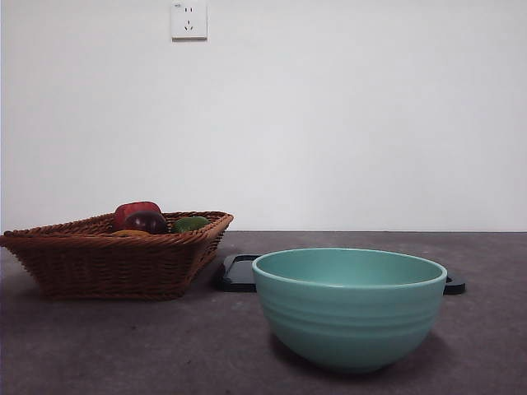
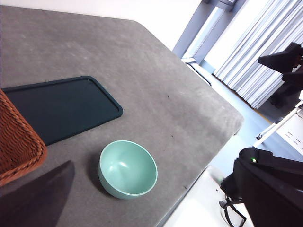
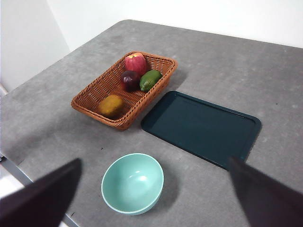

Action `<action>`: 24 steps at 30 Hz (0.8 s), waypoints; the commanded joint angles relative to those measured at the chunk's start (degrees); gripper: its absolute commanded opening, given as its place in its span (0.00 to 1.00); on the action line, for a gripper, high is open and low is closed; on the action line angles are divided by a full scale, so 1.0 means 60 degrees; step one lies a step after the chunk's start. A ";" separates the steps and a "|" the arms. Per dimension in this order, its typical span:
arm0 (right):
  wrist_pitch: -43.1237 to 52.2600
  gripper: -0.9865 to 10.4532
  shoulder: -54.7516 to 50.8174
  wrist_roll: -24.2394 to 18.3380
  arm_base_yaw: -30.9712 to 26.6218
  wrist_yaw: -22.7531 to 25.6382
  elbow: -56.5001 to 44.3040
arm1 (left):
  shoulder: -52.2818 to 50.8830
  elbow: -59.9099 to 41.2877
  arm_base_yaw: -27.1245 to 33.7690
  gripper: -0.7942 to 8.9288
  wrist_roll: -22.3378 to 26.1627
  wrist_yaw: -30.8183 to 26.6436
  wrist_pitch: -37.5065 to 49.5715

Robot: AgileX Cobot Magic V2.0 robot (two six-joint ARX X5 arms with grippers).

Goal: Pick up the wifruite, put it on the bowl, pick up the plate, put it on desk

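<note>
The wifruite (image 3: 111,105), a brown-orange oval fruit, lies in the near end of a wicker basket (image 3: 94,94); in the front view only a sliver of the wifruite (image 1: 130,233) shows over the rim. The mint-green bowl (image 3: 133,183) (image 1: 350,309) (image 2: 128,169) stands empty on the grey desk (image 3: 57,118). The plate (image 3: 201,127) (image 2: 61,109), a flat dark rectangular tray, lies beside the basket, behind the bowl. My right gripper (image 3: 155,163) hangs open high above the bowl. High over the desk's edge my left gripper (image 2: 151,203) is open too. Both hold nothing.
The basket (image 1: 107,255) also holds a red fruit (image 3: 135,61), a dark purple fruit (image 3: 129,79) and a green fruit (image 3: 150,79). A white wall with a socket (image 1: 188,20) backs the desk. Beyond the desk's edge stands dark equipment (image 2: 270,184).
</note>
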 commanded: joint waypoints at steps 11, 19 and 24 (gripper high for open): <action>0.0091 0.58 0.0011 0.0033 0.0047 -0.0033 0.0168 | 0.0015 0.0186 -0.0033 0.78 0.0004 0.0015 0.0051; 0.0335 0.58 0.0011 0.0029 0.0047 -0.0033 0.0168 | 0.0736 0.0197 -0.0033 0.78 0.0098 -0.0182 -0.0091; 0.0382 0.58 0.0011 0.0033 0.0047 -0.0033 0.0168 | 0.1734 0.0335 -0.0033 0.78 0.0401 -0.0794 -0.0627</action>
